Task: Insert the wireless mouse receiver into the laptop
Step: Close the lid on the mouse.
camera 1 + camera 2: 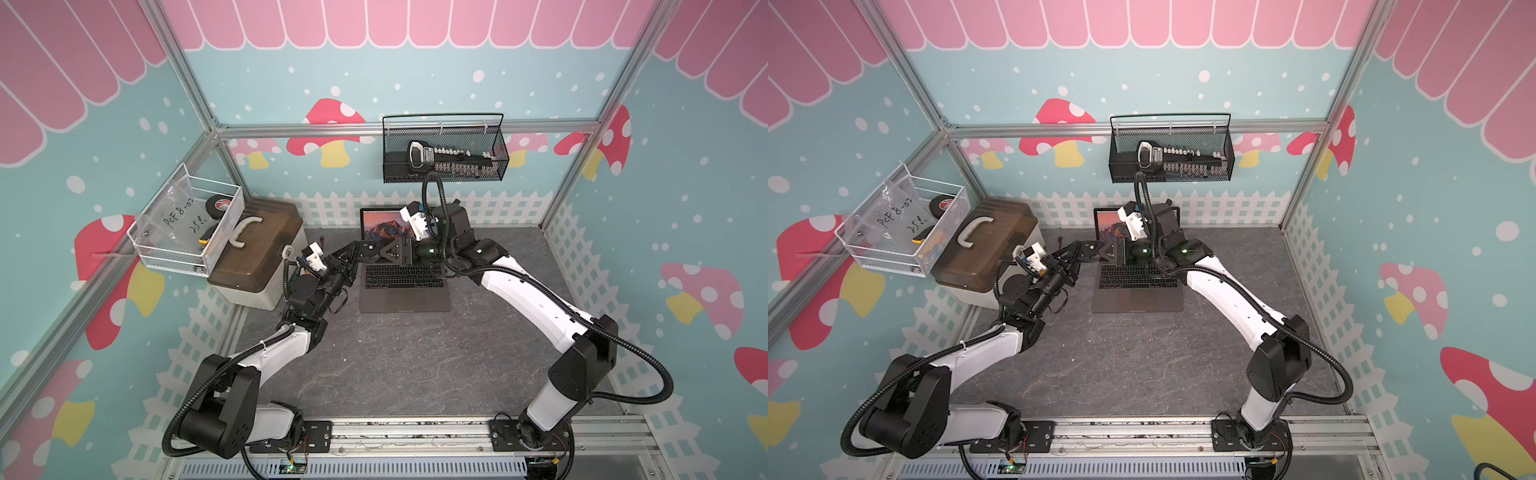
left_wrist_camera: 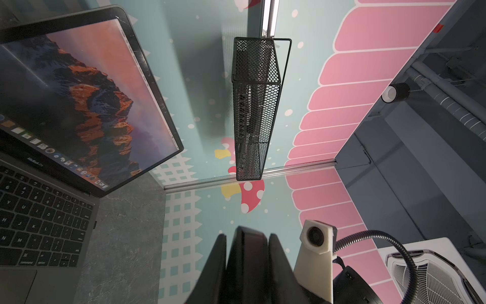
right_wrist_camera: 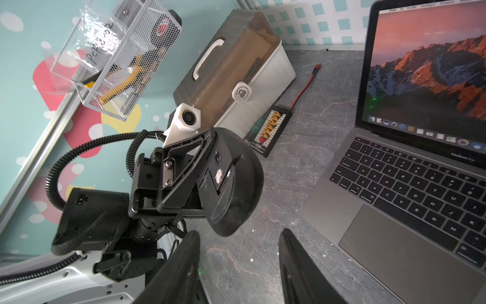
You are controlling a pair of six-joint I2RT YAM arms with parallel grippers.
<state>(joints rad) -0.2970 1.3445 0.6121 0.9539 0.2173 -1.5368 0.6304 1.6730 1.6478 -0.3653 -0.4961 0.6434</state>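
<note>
Left fingers [image 2: 217, 268] are pinching the mouse [image 3: 236, 184] by its sides, holding it off the bench [image 1: 415, 365] just right of the box [image 1: 257, 249] and near the left rear corner of the laptop [image 1: 405, 299], with the underside facing the right arm. No view is showing the receiver clearly enough to say where it is lying. Further right, the laptop is sitting open on the bench, its screen glowing with an orange mountain. Over the back of its keyboard the right fingers [image 3: 297, 271] are hovering spread apart, gripping nothing, pointing toward the mouse.
</note>
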